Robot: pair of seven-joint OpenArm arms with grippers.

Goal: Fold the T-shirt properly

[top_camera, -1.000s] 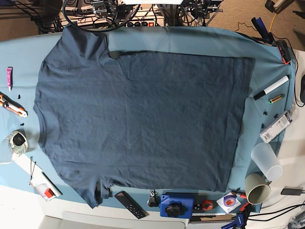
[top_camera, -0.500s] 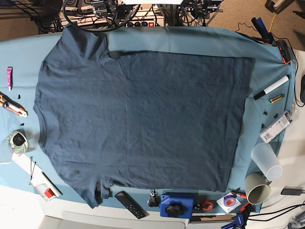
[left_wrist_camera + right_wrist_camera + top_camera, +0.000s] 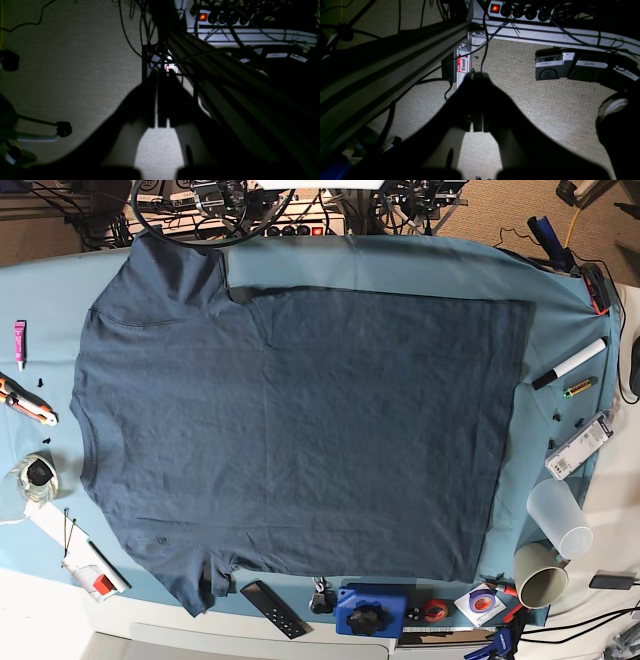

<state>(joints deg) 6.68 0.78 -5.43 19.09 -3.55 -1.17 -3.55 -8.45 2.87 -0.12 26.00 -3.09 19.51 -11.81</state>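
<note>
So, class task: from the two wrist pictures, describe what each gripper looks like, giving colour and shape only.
Both look alike. The left gripper has two long, flat-sided dark fingers that taper to a narrow tip, above pale, rounded housings. The right gripper shows the same dark wedge shape over pale housings. Dim light hides any markings or cables on them.

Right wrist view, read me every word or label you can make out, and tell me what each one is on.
"hello" and handwritten "TCHOUS": red and white name sticker on the upright frame post.
"START", roughly: white label on the dark foot pedal.
"ZERO", roughly: label on the next pedal.
Label on the third pedal: too blurred to read.
Small white tag between the pedals: too small to read.
</note>
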